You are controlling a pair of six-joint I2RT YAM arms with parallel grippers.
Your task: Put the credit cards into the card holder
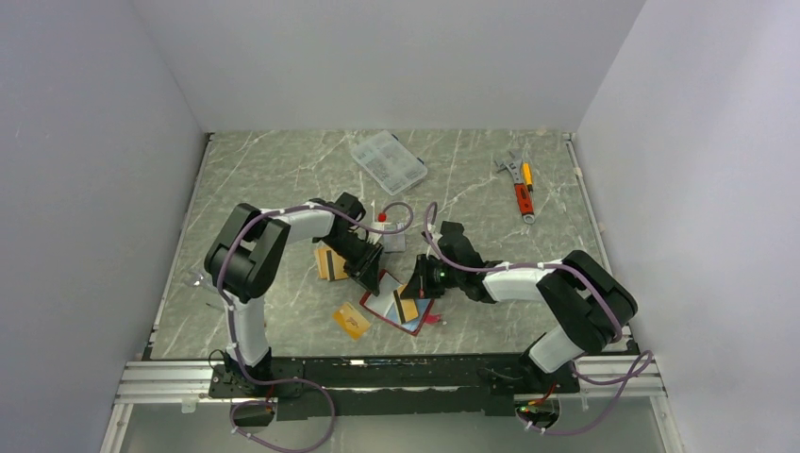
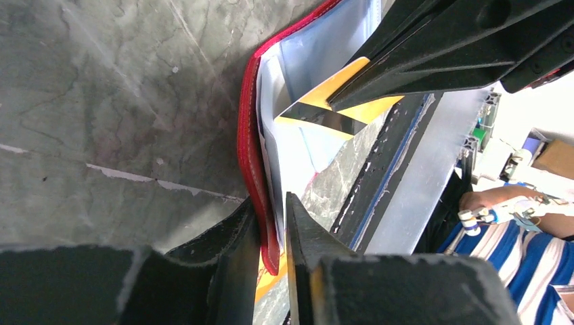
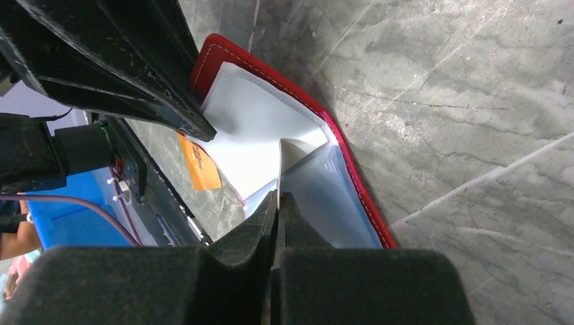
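So the red leather-like folding card holder (image 3: 250,115) is laid open on the grey marbled tabletop (image 1: 283,170), pale inside showing, near the front edge and right between the two arms. Its red rim is between the jaws of the left gripper on one side, jaws still closing on the flap. An orange-gold plastic credit card with a black stripe (image 2: 318,116) is held at the open inside by the right gripper (image 3: 277,200), jaws pressed tight on it. Whether the card's edge is actually in a pocket can't be told tbh. Just beside the holder a loose orange plastic card (image 1: 351,321) is lying flat, and a few more orange-gold cards (image 1: 330,262) are seen by the left arm. Further back, a clear plastic compartment box (image 1: 388,161) and some hand tools (image 1: 523,198) are parked well apart.
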